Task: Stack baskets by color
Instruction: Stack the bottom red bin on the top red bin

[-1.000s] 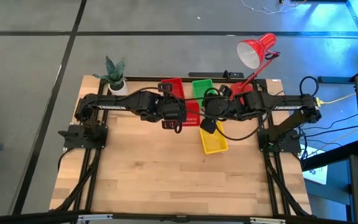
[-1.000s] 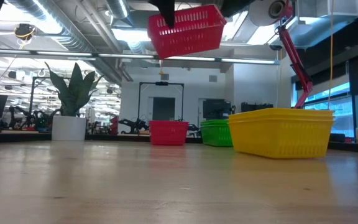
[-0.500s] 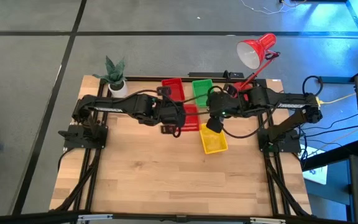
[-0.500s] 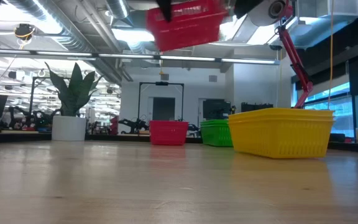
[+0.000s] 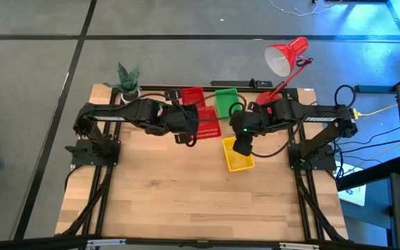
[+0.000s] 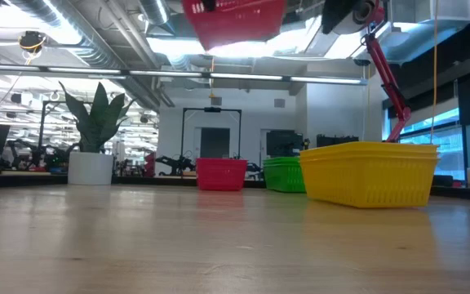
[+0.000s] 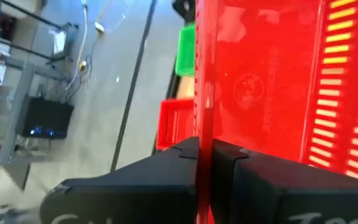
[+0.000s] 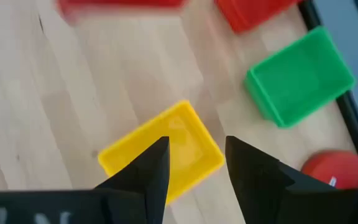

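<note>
My left gripper (image 5: 188, 130) is shut on a red basket (image 5: 209, 121), held high above the table; the low view shows it at the top (image 6: 235, 20). A second red basket (image 5: 192, 94) and a green basket (image 5: 226, 99) rest on their bottoms near the far edge. The yellow basket (image 5: 239, 155) stands nearer, toward the right. My right gripper (image 8: 194, 165) hangs open above the yellow basket (image 8: 166, 149), fingers pointing steeply down and touching nothing. My left gripper pinches one side wall of the red basket at its rim (image 7: 204, 134), on the side toward the table's left. One finger is inside the basket and one outside. The fingers slant downward from the left. The basket hangs lifted clear, its open top up.
A potted plant (image 5: 128, 83) stands at the far left corner. A red desk lamp (image 5: 285, 57) with its base (image 8: 335, 168) is at the far right. The near half of the wooden table (image 5: 186, 194) is bare.
My left gripper has risen and drawn toward the table's far edge with the red basket, which climbs to the top of the low view and stays open side up. My right gripper has tipped more steeply down over the yellow basket, still open.
</note>
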Motion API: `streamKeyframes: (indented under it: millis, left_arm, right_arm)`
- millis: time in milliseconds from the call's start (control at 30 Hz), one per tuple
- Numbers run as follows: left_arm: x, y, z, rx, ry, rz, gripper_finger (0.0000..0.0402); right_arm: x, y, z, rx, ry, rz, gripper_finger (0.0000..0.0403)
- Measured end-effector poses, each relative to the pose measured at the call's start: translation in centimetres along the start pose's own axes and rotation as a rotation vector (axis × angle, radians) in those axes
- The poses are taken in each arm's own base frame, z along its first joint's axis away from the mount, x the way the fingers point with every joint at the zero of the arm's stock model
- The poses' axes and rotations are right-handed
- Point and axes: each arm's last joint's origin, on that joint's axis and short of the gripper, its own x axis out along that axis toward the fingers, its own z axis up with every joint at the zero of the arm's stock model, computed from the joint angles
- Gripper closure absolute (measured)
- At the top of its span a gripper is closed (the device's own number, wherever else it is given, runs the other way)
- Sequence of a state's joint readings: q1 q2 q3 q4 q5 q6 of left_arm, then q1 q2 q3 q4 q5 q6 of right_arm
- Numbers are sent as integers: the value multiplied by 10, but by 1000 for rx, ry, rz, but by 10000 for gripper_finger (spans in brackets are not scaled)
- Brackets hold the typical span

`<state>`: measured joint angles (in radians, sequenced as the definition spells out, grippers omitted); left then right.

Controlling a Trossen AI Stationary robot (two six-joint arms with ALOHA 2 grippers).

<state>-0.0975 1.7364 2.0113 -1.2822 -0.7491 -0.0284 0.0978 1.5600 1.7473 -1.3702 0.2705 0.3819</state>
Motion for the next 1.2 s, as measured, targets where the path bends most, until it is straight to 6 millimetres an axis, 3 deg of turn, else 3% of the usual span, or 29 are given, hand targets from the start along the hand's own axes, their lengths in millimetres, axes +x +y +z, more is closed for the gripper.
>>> streamKeyframes:
  millis: [167,400,667,900,1033,1200]
  left_arm:
    - [-12,17,-8,-107,-4,-10,401]
    - [14,53,-21,-388,148,8,401]
    - [70,117,-35,-561,226,-70,401]
    - [126,176,-65,-836,296,-138,401]
    - [158,189,-72,-977,300,-236,401]
    - [196,182,-68,-1087,299,-256,401]
  right_arm:
    - [-1,2,-10,27,97,3,247]
    - [-23,20,-30,46,48,-5,247]
    - [-51,35,-49,44,-188,-148,247]
    - [-57,34,-51,81,-264,-187,247]
    - [-58,33,-51,91,-272,-193,247]
    - [-60,31,-51,96,-291,-204,247]
